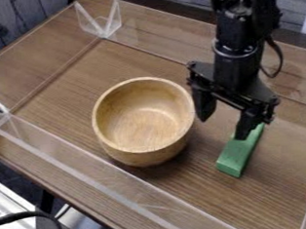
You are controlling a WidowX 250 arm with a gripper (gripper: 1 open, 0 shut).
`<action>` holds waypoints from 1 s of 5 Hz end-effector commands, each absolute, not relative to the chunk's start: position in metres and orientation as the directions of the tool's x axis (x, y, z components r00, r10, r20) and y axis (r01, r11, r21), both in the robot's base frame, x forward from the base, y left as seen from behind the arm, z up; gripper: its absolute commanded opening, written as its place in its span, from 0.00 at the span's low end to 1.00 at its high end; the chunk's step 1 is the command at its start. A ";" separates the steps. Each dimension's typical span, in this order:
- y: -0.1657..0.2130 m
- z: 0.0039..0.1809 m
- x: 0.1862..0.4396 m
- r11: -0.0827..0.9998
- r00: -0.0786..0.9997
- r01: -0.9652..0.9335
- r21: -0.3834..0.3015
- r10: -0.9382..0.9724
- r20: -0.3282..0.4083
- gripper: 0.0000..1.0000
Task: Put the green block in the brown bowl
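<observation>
- Small, flat, bright green rectangular block (241,152) lying on the wood-grain surface (100,61), just to the right of the bowl and outside it.
- Round, light tan wooden bowl (145,122) with thick walls, sitting upright near the middle, nothing inside.
- Black robot gripper (233,110) pointing straight down, hanging over the block's far end, close beside the bowl's right rim.
- Fingers (245,122) spread wide apart, clamped on nothing; right finger low by the block's upper end, contact impossible to tell.
- Clear plastic walls (68,180) edging the surface at the front and left.
</observation>
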State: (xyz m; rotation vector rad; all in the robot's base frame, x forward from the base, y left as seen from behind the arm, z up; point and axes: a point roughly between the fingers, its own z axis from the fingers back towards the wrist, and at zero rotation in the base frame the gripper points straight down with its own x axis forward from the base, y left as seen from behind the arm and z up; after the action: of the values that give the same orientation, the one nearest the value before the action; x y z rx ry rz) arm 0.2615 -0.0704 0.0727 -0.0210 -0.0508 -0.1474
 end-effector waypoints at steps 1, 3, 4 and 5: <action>-0.073 0.084 0.274 0.992 0.985 0.125 -0.019 -0.122 0.118 1.00; -0.071 0.066 0.275 0.993 0.987 0.116 -0.025 -0.112 0.118 1.00; -0.069 0.058 0.274 0.991 0.984 0.125 -0.038 -0.119 0.134 1.00; -0.073 0.054 0.278 0.988 0.983 0.141 -0.067 -0.131 0.128 1.00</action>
State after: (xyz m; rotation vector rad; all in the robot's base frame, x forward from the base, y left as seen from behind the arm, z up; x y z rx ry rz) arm 0.2647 -0.0713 0.0406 -0.0660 -0.0637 -0.1390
